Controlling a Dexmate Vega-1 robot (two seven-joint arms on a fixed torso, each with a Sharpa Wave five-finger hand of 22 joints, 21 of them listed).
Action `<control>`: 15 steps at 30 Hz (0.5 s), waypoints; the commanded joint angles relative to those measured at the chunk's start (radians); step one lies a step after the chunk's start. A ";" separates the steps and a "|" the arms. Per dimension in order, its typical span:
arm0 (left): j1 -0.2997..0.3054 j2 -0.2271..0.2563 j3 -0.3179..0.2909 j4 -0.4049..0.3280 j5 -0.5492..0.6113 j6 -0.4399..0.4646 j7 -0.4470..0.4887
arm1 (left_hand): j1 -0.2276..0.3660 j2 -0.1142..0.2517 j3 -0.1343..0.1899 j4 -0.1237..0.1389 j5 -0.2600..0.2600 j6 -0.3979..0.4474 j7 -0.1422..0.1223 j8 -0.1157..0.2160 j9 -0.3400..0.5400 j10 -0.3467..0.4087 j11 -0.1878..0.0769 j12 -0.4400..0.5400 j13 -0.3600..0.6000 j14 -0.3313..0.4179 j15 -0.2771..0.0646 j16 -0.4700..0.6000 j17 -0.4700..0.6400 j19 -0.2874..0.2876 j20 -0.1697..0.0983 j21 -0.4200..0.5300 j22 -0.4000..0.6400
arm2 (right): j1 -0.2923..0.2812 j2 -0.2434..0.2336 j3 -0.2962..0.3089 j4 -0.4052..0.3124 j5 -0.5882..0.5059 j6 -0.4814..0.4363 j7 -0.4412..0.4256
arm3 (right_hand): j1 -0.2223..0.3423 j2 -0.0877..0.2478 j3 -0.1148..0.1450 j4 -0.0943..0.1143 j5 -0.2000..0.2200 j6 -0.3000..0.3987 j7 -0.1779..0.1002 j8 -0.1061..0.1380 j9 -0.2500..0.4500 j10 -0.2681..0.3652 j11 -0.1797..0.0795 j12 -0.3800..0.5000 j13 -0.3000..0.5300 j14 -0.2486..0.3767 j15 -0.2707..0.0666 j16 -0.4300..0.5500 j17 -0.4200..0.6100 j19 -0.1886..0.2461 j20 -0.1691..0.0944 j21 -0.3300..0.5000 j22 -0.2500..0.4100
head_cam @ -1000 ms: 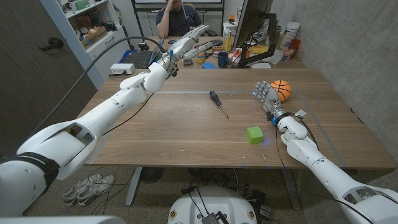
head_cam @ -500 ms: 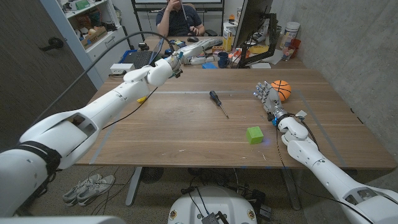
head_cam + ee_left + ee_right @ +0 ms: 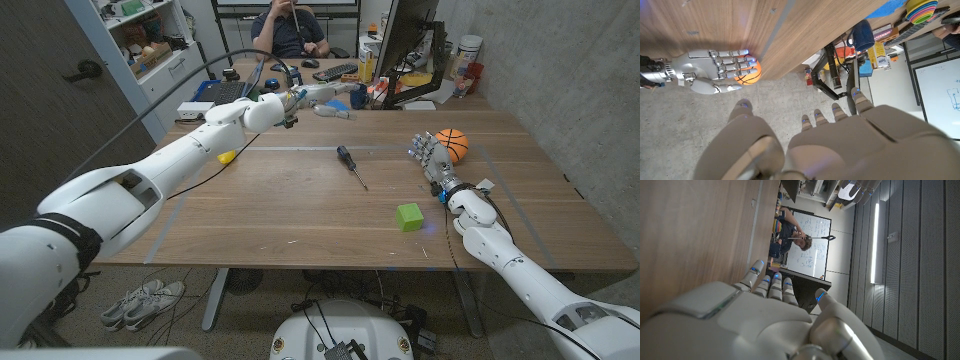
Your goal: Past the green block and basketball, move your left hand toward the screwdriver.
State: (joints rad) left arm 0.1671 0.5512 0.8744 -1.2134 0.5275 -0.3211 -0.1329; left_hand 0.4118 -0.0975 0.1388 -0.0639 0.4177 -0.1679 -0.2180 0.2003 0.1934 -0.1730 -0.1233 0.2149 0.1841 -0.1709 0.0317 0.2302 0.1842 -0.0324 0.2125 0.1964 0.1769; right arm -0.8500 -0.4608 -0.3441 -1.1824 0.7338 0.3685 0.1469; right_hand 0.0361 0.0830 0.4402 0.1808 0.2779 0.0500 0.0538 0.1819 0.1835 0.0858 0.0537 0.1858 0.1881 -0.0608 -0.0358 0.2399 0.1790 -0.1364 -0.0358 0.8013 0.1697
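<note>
One black-handled screwdriver (image 3: 350, 164) lies mid-table, one green cube block (image 3: 408, 216) nearer the front edge, one orange basketball (image 3: 452, 145) touching the right hand's (image 3: 428, 155) spread, empty fingers. The left hand (image 3: 325, 103), extended over the far edge with fingers released, is partly lost against desk clutter.

No legible text, labels, brands or numbers are present. The whiteboard (image 3: 807, 255) carries handwritten marks. These are too small to read.
</note>
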 commanded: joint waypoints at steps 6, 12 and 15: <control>-0.032 -0.022 0.063 0.041 0.041 -0.032 -0.063 | 0.097 -0.023 -0.014 -0.052 -0.008 -0.252 -0.002 0.018 0.002 -0.100 0.015 0.009 0.005 -0.060 -0.001 0.015 -0.001 0.052 -0.003 0.007 0.001 | -0.012 -0.006 0.005 -0.006 0.003 0.004 -0.001 | -0.012 0.072 -0.009 -0.001 0.008 0.002 0.006 0.007 0.002 0.010 0.000 0.006 0.002 -0.001 0.004 -0.004 0.006 0.003 -0.024 -0.002 0.005; -0.044 -0.029 0.083 0.045 0.058 -0.024 -0.100 | 0.141 -0.027 -0.019 -0.070 -0.010 -0.228 -0.002 0.025 0.003 -0.079 0.021 0.004 0.006 -0.046 -0.008 0.013 -0.001 0.087 -0.005 0.011 0.000 | -0.011 -0.005 0.006 -0.005 0.005 0.003 0.000 | -0.013 0.072 -0.010 -0.001 0.008 0.002 0.006 0.007 0.002 0.010 0.002 0.005 0.001 0.000 0.004 -0.004 0.006 0.004 -0.024 -0.004 0.005; -0.046 -0.032 0.090 0.049 0.068 -0.023 -0.102 | 0.157 -0.028 -0.020 -0.076 -0.009 -0.219 -0.002 0.027 0.003 -0.075 0.029 0.002 0.006 -0.042 -0.004 0.012 -0.002 0.093 -0.004 0.010 -0.001 | -0.010 -0.004 0.005 -0.002 0.006 0.002 0.002 | -0.013 0.071 -0.011 -0.001 0.008 0.003 0.006 0.007 0.002 0.009 0.003 0.005 0.001 0.000 0.004 -0.004 0.006 0.005 -0.024 -0.005 0.005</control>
State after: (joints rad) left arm 0.1361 0.5315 0.9316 -1.1793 0.5653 -0.3457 -0.2009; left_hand 0.5524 -0.1254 0.1195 -0.1301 0.4102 -0.1679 -0.2180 0.2227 0.1933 -0.1740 -0.1053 0.2186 0.1888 -0.1708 0.0318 0.2382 0.1813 0.0520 0.2043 0.2004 0.1770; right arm -0.8599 -0.4651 -0.3394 -1.1888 0.7378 0.3689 0.1448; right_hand 0.0361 0.0831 0.4319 0.1807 0.2780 0.0500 0.0538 0.1819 0.1835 0.0857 0.0536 0.1858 0.1860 -0.0608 -0.0357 0.2399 0.1790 -0.1366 -0.0357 0.8013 0.1696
